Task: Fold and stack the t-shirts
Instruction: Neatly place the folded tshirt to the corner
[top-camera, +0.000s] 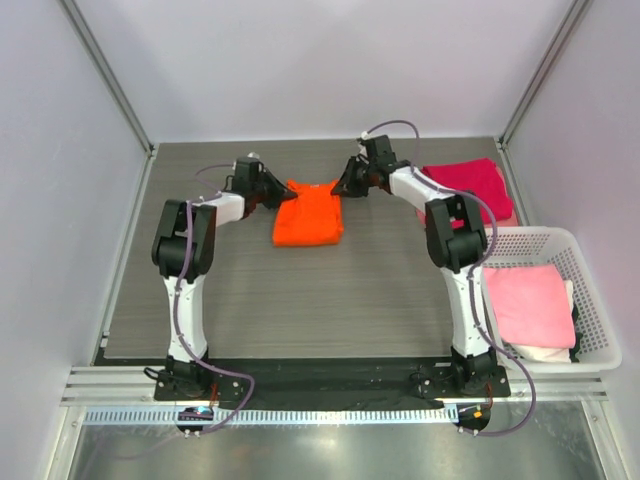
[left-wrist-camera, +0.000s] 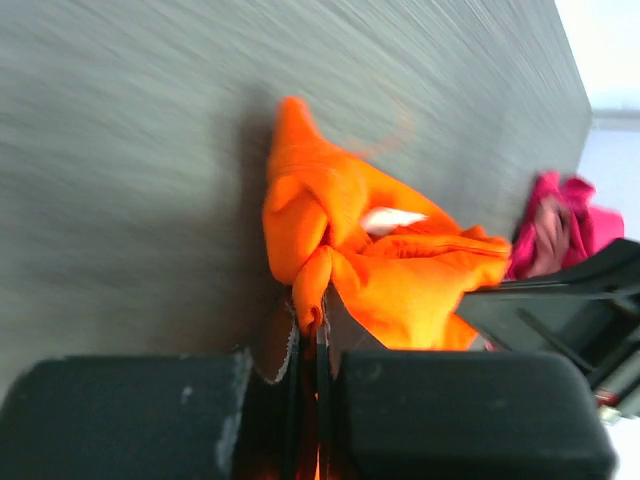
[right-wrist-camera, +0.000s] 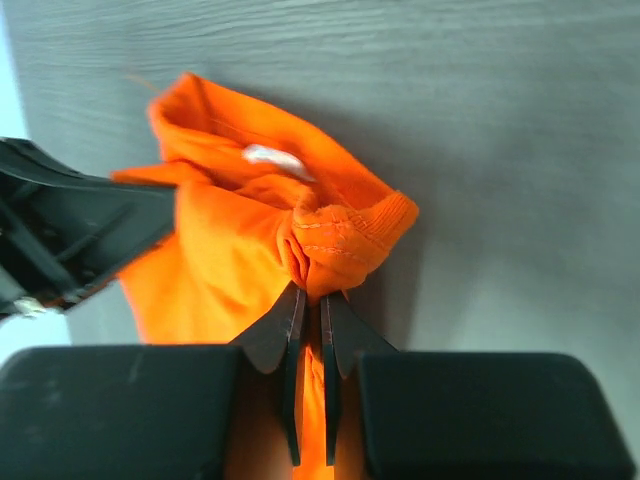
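Black fingers of the left gripper (left-wrist-camera: 312, 320) fill the foreground of its wrist view, clamped tight on a bunched corner of the orange t-shirt (left-wrist-camera: 400, 270). The right gripper (right-wrist-camera: 312, 300) is likewise pinched on the opposite corner, gathered cloth and a hem seam squeezed between its jaws. A small white label (right-wrist-camera: 272, 157) shows at the neckline between the two grips.

From above, the orange t-shirt lies partly folded on the grey table (top-camera: 330, 300), in the far middle, its far edge lifted slightly where both grippers hold it. Just to the right of the right gripper, near the far right corner, a magenta t-shirt (top-camera: 465, 185) lies folded on the table. A white plastic basket (top-camera: 592, 290) stands at the right edge, beside the right arm, holding a folded pink t-shirt (top-camera: 528, 305) on top of something white (top-camera: 540, 352).

Both arms rise from their bases at the near edge, bend at the elbow and reach inward toward each other, wrists low over the far part of the table, nothing lying between them and the shirt.
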